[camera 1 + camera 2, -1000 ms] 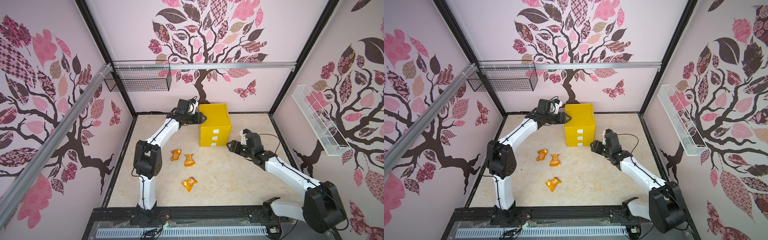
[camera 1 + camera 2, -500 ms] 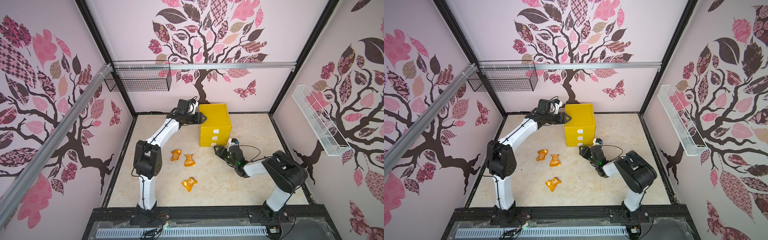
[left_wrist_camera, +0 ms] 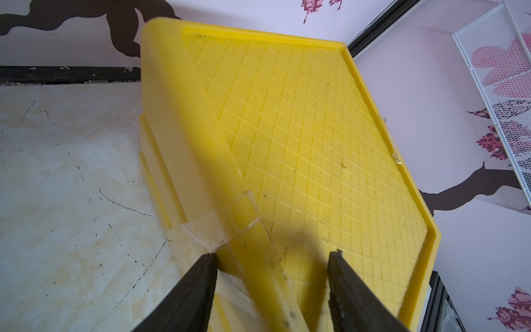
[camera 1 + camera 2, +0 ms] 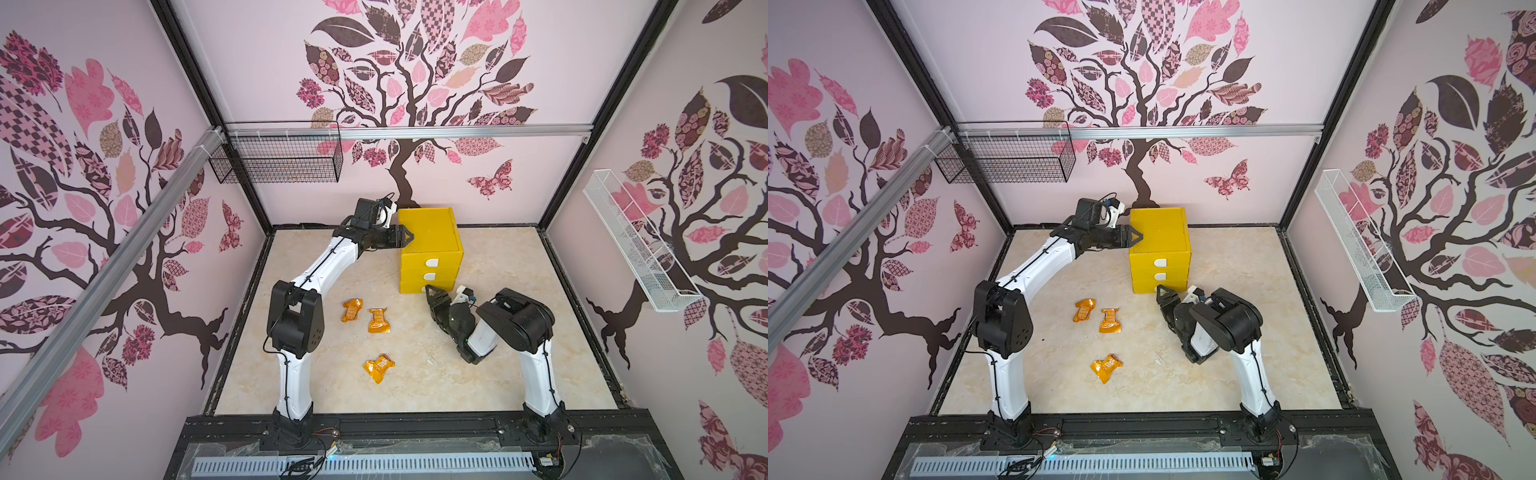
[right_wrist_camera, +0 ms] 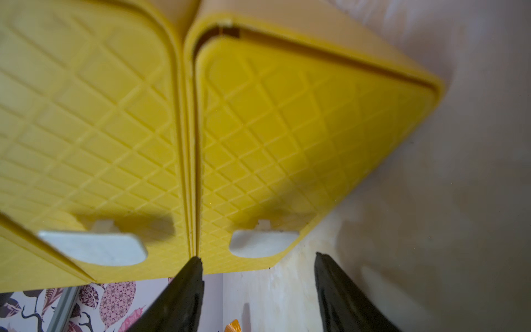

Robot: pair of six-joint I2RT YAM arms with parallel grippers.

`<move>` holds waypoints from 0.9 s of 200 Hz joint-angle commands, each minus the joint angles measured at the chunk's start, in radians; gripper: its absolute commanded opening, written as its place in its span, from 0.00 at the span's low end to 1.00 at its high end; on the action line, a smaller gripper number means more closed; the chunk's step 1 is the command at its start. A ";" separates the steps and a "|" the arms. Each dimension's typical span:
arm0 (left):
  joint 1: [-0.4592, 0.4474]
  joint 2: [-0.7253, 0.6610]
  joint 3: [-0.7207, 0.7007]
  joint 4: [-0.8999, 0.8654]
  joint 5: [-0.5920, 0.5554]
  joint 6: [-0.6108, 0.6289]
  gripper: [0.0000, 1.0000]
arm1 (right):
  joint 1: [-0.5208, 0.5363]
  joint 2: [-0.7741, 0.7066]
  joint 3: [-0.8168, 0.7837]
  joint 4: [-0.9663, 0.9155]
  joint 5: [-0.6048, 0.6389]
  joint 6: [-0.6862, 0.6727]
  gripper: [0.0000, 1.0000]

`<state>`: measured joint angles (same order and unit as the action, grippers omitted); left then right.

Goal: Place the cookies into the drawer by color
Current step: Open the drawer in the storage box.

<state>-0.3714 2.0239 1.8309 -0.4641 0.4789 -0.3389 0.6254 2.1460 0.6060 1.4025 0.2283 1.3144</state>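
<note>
left pincer [image 3: 273, 255] part shut, astride drawer [image 4: 430, 232] top edge | right pincer [image 5: 257, 256] released, at bottom handle [image 5: 263, 242] | risk: shallow bite slipping off handle

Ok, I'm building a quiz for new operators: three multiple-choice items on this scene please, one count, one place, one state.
1. Orange cookies on the table: A two; B three; C five.
2. The left gripper is: A at the drawer's top edge; B over the cookies; C on the table.
3. The right gripper is: A shut on a cookie; B open, empty; C shut on the drawer.

B: three lie apart. A: its jaws straddle that edge. B: jaws apart before the bottom handle.
</note>
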 commanded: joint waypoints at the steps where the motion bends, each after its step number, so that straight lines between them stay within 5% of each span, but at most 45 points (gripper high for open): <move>1: -0.029 0.017 -0.024 -0.122 0.026 0.028 0.65 | 0.008 0.060 0.028 0.013 0.066 0.070 0.64; 180: -0.029 0.024 -0.017 -0.124 0.030 0.022 0.65 | 0.008 0.170 0.089 0.013 0.117 0.155 0.41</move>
<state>-0.3710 2.0239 1.8313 -0.4644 0.4789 -0.3401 0.6430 2.2616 0.6827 1.5154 0.3222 1.4586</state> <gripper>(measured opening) 0.651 0.422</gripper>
